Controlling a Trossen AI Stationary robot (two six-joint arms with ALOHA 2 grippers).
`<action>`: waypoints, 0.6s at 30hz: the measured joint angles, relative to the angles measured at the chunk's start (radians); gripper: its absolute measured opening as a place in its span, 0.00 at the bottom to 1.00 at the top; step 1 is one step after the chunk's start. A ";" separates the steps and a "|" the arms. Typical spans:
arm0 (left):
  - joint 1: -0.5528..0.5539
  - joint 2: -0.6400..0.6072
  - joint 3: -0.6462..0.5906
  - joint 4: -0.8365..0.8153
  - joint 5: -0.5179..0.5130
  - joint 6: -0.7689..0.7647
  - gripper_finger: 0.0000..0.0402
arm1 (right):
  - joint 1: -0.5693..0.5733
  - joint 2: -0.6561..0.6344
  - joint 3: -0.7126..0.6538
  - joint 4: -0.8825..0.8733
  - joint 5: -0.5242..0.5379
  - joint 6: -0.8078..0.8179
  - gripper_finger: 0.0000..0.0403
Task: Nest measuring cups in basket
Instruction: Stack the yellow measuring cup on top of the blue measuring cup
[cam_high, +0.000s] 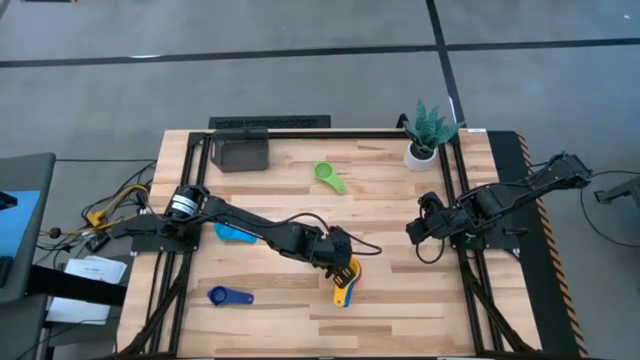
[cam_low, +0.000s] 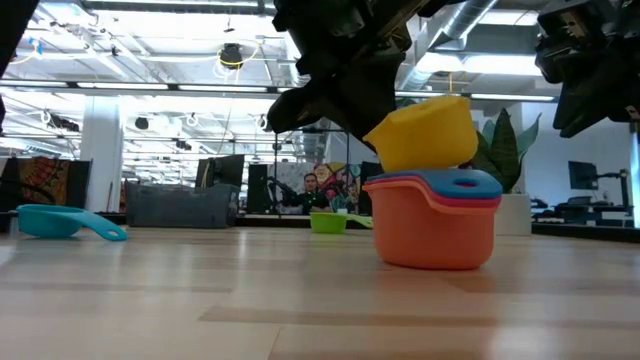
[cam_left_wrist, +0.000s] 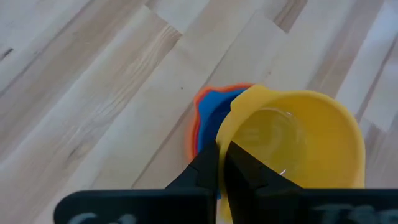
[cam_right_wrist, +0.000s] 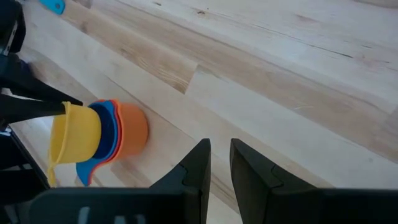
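Nearest the low camera stands the orange cup (cam_low: 436, 230), with a red and a blue cup nested inside it, and the yellow cup (cam_low: 425, 132) hangs tilted just above that stack. Clamped on the yellow cup's rim is the left gripper (cam_left_wrist: 221, 163), its fingers pinched tight around the wall, so this cup is held and not yet seated. I judge the nesting about half done: three cups are stacked and a fourth is on its way in.

The right gripper (cam_right_wrist: 219, 163) waits off to the right side, its fingers narrowly apart and holding nothing.

Loose cups remain on the table (cam_high: 400, 210): a dark blue cup (cam_high: 224, 295) near the front left, a light blue cup (cam_high: 236, 233) partly under the left arm, and a green cup (cam_high: 328, 175) farther back.

Farthest off, the basket (cam_high: 241, 150) sits at the back left corner, well apart from the stack, so the stack has yet to reach it.
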 joint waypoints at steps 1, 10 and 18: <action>0.000 0.000 0.002 0.006 0.000 -0.016 0.00 | 0.000 0.000 0.000 0.000 0.002 -0.005 0.21; 0.000 0.004 0.002 0.008 0.003 -0.125 0.00 | 0.000 0.000 0.000 0.000 0.003 -0.015 0.21; -0.001 0.005 0.002 0.009 0.011 -0.116 0.03 | 0.000 0.000 0.000 0.000 0.004 -0.022 0.21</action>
